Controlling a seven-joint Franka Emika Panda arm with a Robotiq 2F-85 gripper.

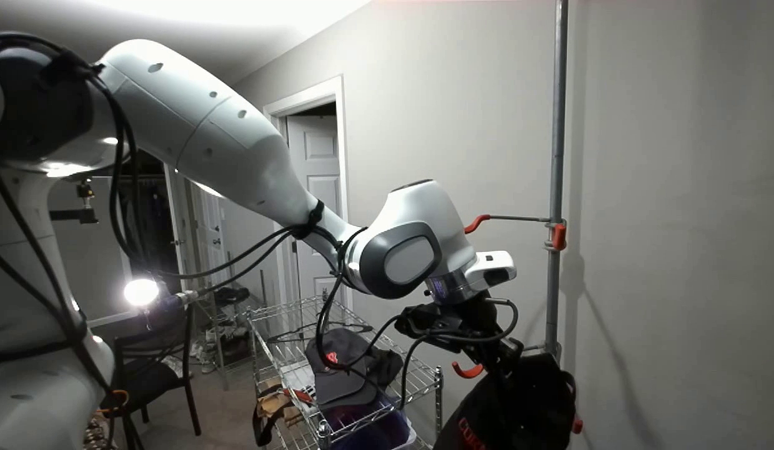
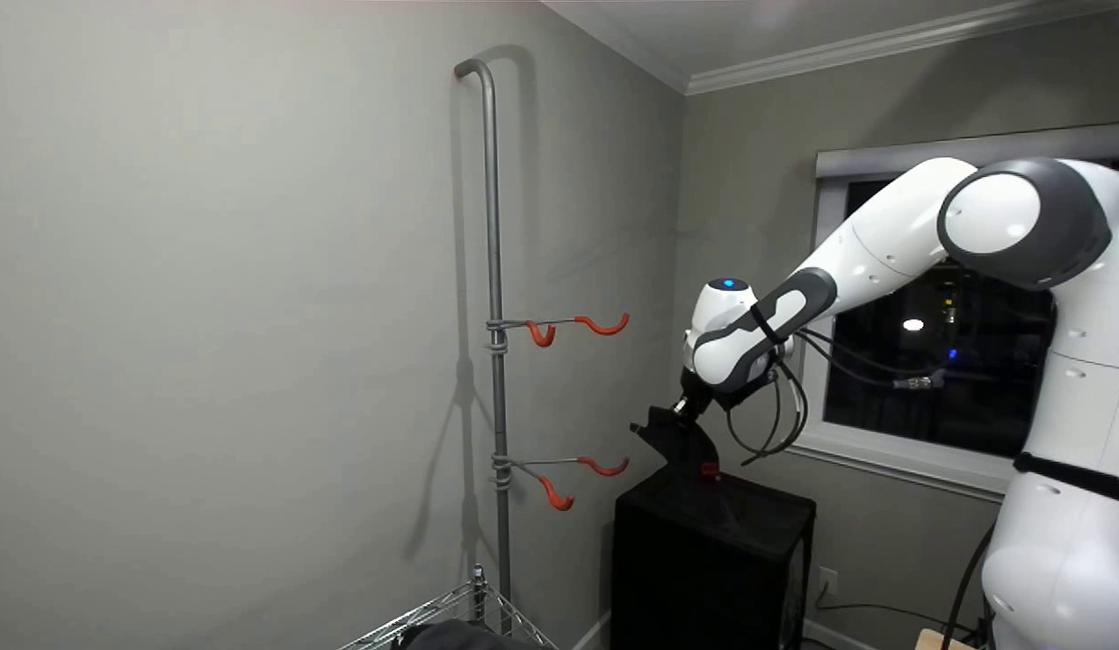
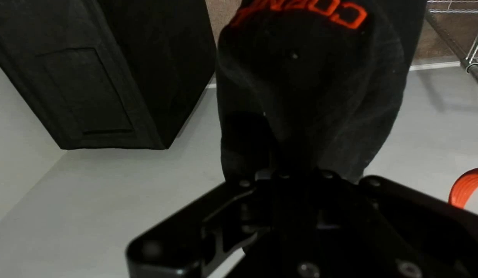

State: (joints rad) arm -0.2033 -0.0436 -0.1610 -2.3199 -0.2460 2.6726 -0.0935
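Note:
My gripper (image 3: 289,181) is shut on a black cap (image 3: 316,85) with red-orange lettering. The fingers pinch the cap's fabric, and their tips are dark and hard to make out. The cap hangs in the air below the gripper, which shows in both exterior views (image 1: 504,365) (image 2: 685,408). The cap also shows in both exterior views (image 1: 518,412) (image 2: 678,442). Red-tipped hooks on a grey metal pole (image 2: 493,235) stand near it. In an exterior view the cap is right of the upper hook (image 2: 604,326) and lower hook (image 2: 604,468), visibly apart.
A tall black box (image 2: 694,569) stands below the cap in an exterior view and also shows in the wrist view (image 3: 80,88). A wire rack (image 1: 424,381) holds a dark grey cap (image 1: 346,369), with a purple bin (image 1: 377,431) beneath. A red hook (image 3: 468,189) is at the wrist view's right.

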